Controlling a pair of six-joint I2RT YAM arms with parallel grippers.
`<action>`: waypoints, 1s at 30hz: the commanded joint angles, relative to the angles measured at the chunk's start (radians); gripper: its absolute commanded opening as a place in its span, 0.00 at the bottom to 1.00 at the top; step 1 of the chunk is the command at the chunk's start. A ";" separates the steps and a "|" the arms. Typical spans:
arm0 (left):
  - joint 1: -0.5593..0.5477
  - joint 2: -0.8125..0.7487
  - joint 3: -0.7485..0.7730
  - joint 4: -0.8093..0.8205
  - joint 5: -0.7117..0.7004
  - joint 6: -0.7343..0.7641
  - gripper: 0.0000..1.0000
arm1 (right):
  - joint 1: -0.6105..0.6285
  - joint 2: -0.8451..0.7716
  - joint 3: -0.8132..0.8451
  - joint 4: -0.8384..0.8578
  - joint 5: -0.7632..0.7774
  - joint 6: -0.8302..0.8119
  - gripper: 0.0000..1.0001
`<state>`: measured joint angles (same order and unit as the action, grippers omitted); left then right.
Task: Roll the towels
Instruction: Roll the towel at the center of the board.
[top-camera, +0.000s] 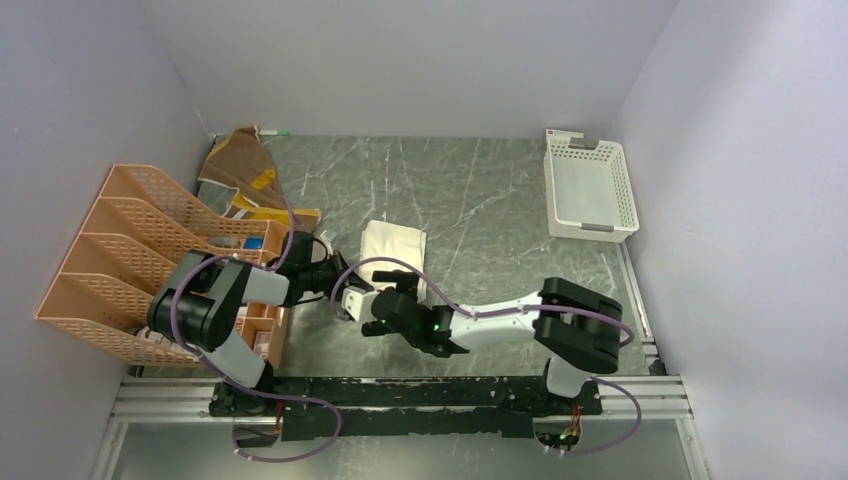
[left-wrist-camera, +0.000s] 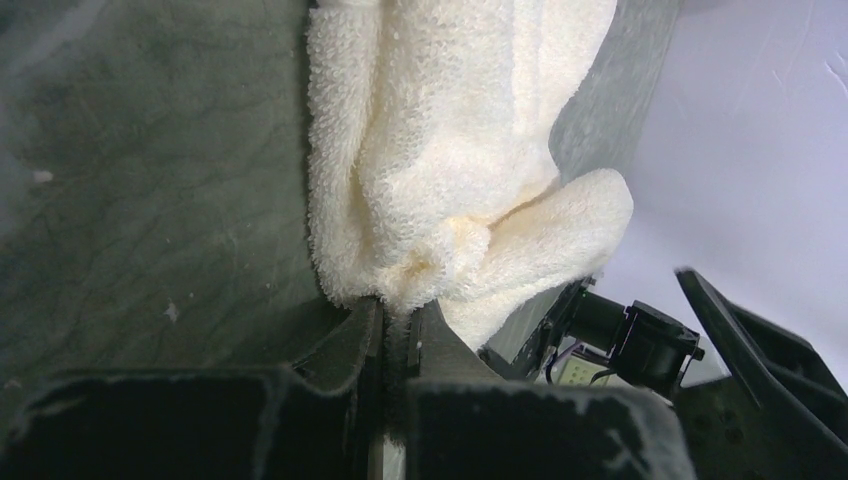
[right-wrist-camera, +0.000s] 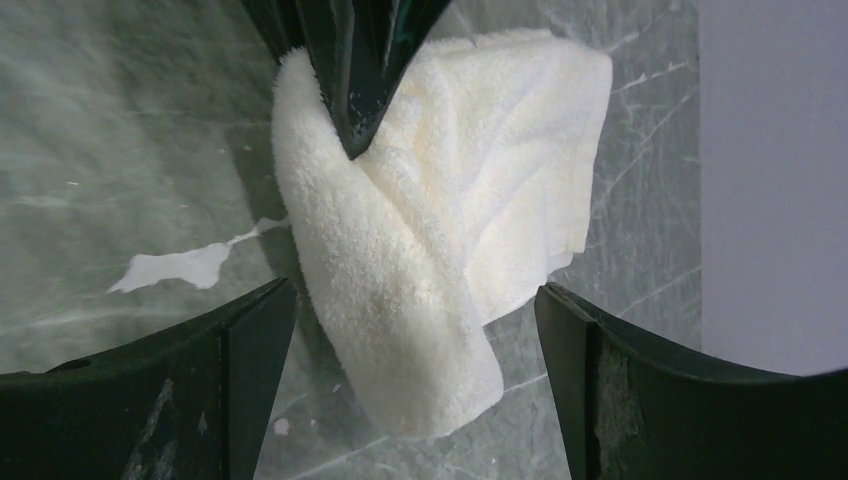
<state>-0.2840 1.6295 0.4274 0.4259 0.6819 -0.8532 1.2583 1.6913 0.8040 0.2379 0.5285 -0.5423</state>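
Lying near the middle of the table (top-camera: 480, 200), the cream towel (top-camera: 393, 245) is resting in a loose, rumpled fold, not yet in a roll. One long side is doubling over the rest, and the near end is trailing off as a soft flap.

**Handling.** The cloth is thick looped terry. It is likely light, limp and compressible, with a grippy surface, so it is unlikely to slip or break. It will probably sag and unfold wherever it is unsupported. A pinch on one edge is likely to drag the whole piece, not lift it flat.

**Grip point.** The best hold appears to be on the bunched edge or a corner, where several layers are stacking up. A roll is best started from the loose near end while the opposite edge is pinned.

**Left gripper** (left-wrist-camera: 398, 320). The fingers are closing tightly on a gathered bunch of the towel's left edge, with the cloth bulging out just past the tips.

**Right gripper** (right-wrist-camera: 415, 292). The fingers are standing wide apart and holding nothing. They are hovering above the near end of the towel, one on each side of the flap.

**Surroundings.** The brown towel (top-camera: 245, 165) is lying crumpled at the far left, just behind the orange rack (top-camera: 140, 250). The white basket (top-camera: 590, 185) is sitting well apart at the far right.
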 joint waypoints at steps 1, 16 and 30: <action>0.006 0.024 0.013 -0.009 -0.016 0.012 0.07 | 0.028 -0.078 -0.008 0.019 0.002 0.035 0.90; 0.008 0.037 0.014 -0.001 0.008 0.005 0.07 | -0.063 0.109 0.076 -0.058 -0.112 0.101 0.80; 0.090 -0.046 0.030 -0.042 0.098 0.022 0.10 | -0.245 0.101 0.205 -0.289 -0.551 0.234 0.00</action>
<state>-0.2344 1.6341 0.4366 0.4168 0.7231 -0.8558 1.1023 1.8339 0.9890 0.0399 0.2310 -0.3885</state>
